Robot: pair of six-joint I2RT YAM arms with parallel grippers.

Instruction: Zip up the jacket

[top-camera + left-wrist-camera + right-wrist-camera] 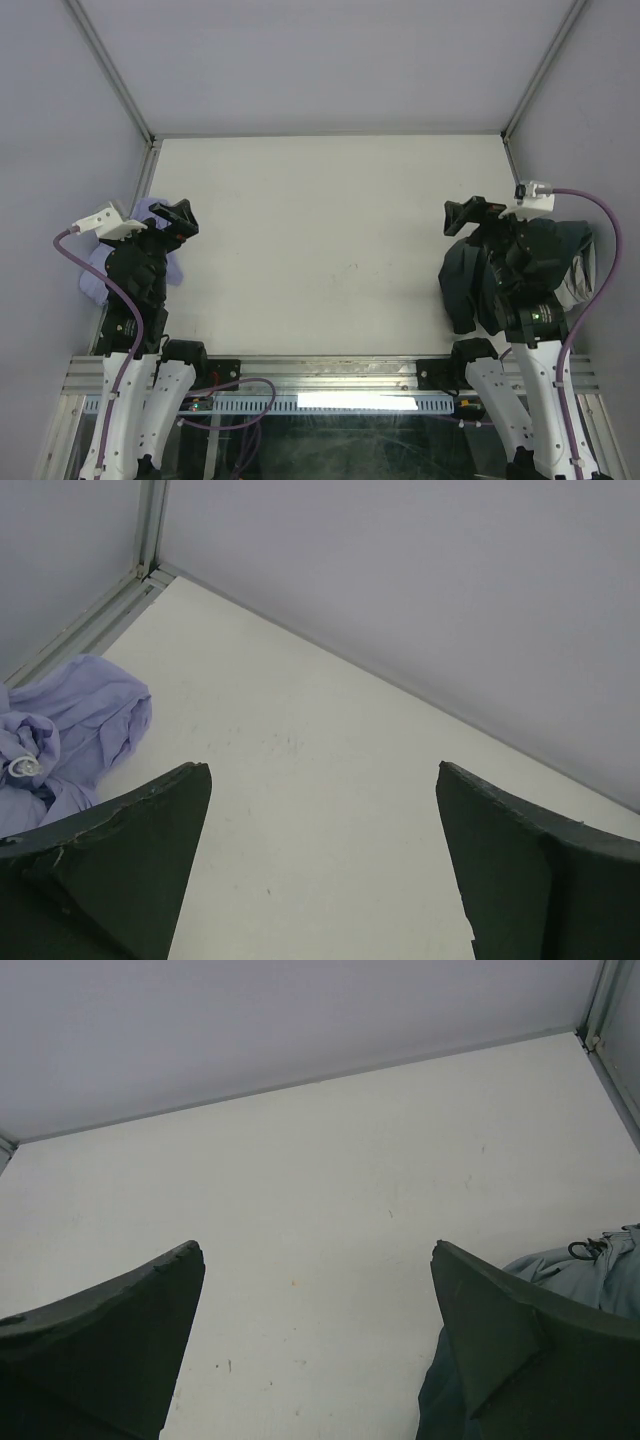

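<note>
left gripper point(172, 220): fingers spread, empty | right gripper point(466, 217): spread, empty, by dark garment point(465, 285) | jacket point(95, 275): bunched at table point(330, 240) left edge, just left of my left gripper, the nearer one; long axis unreadable

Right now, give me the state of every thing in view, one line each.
jacket, crumpled in a heap, zip hidden.
dark garment, bunched up in a pile.
left hand, open, holding nothing.
right hand, open, holding nothing.
</note>
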